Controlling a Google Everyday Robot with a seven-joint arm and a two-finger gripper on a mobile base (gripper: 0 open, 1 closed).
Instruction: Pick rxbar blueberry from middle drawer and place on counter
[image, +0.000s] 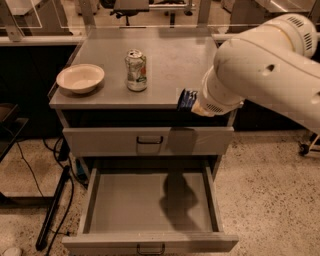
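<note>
The rxbar blueberry (187, 99), a small dark-blue bar, sticks out to the left from under my white arm. It hangs at the height of the counter's front edge, right of centre. My gripper (194, 103) is shut on it, and the fingers are mostly hidden behind the arm's wrist. The counter (170, 60) is the cabinet's grey top. The middle drawer (135, 202) is pulled fully open below, with nothing in it but the arm's shadow.
A silver drink can (136, 70) stands on the counter left of centre, and a pale bowl (80, 77) sits at its left edge. The upper drawer (150, 141) is closed. Dark cables and a bar (52, 210) lie on the floor to the left.
</note>
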